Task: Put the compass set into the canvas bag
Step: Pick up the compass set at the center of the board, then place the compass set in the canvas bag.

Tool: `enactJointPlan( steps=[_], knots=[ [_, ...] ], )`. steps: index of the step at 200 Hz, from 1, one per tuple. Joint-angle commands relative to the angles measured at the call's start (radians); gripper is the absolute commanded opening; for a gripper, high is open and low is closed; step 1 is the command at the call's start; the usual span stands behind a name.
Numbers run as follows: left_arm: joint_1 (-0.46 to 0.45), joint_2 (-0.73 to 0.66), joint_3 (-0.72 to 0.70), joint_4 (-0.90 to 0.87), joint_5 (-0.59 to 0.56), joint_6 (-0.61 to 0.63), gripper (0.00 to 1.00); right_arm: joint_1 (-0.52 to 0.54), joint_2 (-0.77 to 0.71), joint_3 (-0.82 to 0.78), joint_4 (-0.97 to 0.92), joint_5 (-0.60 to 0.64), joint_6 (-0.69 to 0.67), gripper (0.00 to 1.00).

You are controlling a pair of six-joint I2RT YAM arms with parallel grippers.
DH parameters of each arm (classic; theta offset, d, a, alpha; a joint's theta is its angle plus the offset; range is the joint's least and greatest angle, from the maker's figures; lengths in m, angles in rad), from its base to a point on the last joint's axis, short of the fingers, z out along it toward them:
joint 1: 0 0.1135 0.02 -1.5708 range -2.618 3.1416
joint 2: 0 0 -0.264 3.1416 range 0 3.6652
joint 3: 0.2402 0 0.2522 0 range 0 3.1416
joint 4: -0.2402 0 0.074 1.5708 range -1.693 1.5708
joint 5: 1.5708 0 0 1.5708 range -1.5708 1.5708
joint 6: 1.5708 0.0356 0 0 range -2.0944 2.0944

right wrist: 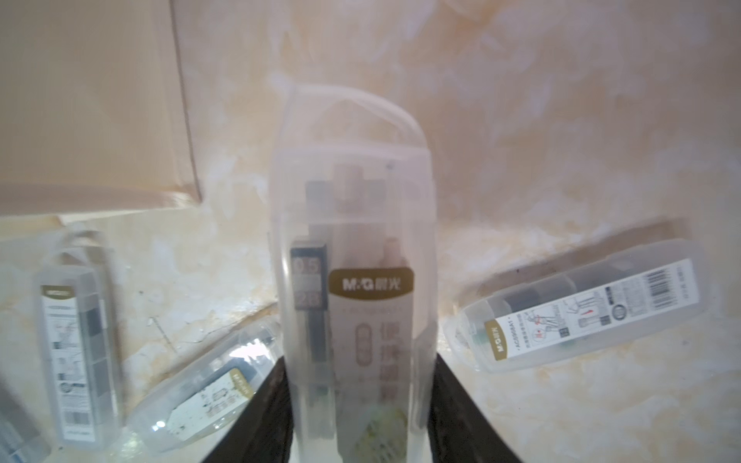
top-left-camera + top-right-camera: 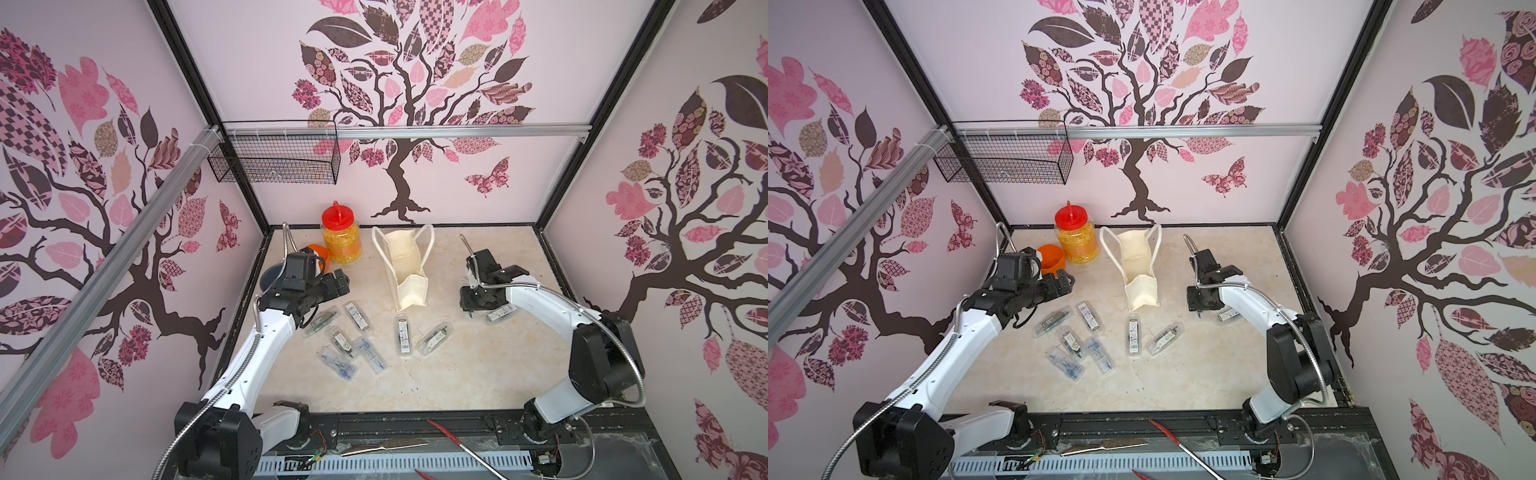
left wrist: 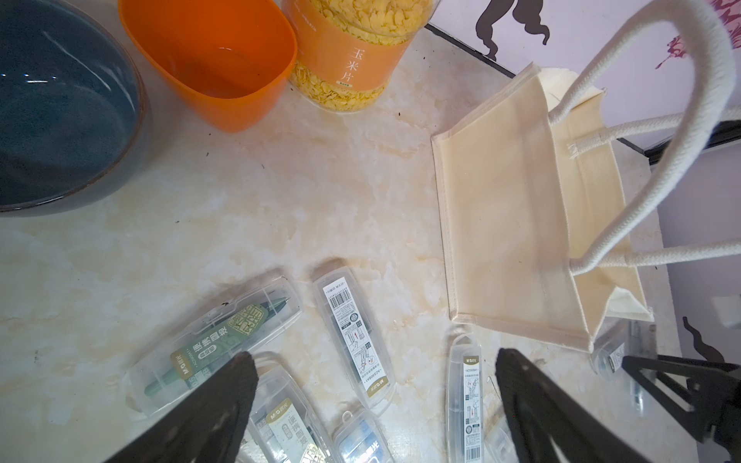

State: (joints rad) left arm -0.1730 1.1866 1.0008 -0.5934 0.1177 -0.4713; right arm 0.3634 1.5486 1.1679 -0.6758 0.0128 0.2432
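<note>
Closest in, my right gripper (image 1: 359, 366) is clamped across the narrow sides of a compass set (image 1: 353, 208) — clear hard-plastic case, light, stiff, slick, best held square — just beside the soft, upright canvas bag (image 2: 409, 286). My left gripper (image 3: 375, 356) gapes wide above the spare cases (image 3: 353, 332); the held label reads "M&G", "0.5", "2B".

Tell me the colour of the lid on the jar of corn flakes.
Red. The lid shows best in a top view.
</note>
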Motion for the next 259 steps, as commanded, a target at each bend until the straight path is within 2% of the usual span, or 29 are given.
enactJointPlan(
  steps=[1, 36, 77, 106, 130, 177, 197, 259],
  knots=[
    [-0.003, -0.005, 0.016, 0.0, 0.008, -0.004, 0.97, 0.0, -0.096, 0.124, -0.012, -0.013, -0.003, 0.38],
    [-0.002, -0.003, 0.018, 0.004, 0.02, -0.007, 0.97, 0.0, -0.163, 0.222, 0.054, -0.058, -0.012, 0.38],
    [-0.004, 0.002, 0.018, 0.01, 0.033, -0.013, 0.97, 0.005, -0.124, 0.409, 0.058, -0.173, 0.016, 0.38],
    [-0.006, 0.006, 0.014, 0.018, 0.05, -0.019, 0.97, 0.076, -0.096, 0.465, 0.112, -0.181, -0.022, 0.38],
    [-0.008, 0.013, 0.012, 0.039, 0.093, -0.02, 0.97, 0.112, -0.063, 0.48, 0.174, -0.22, 0.003, 0.37],
    [-0.012, 0.015, -0.03, 0.146, 0.222, -0.047, 0.96, 0.207, 0.069, 0.529, 0.204, -0.181, -0.016, 0.37],
    [-0.015, 0.011, -0.036, 0.155, 0.232, -0.052, 0.96, 0.243, 0.141, 0.543, 0.208, -0.135, -0.045, 0.37],
    [-0.015, -0.017, -0.034, 0.11, 0.191, -0.021, 0.96, 0.244, 0.336, 0.628, 0.205, -0.044, -0.017, 0.38]
  ],
)
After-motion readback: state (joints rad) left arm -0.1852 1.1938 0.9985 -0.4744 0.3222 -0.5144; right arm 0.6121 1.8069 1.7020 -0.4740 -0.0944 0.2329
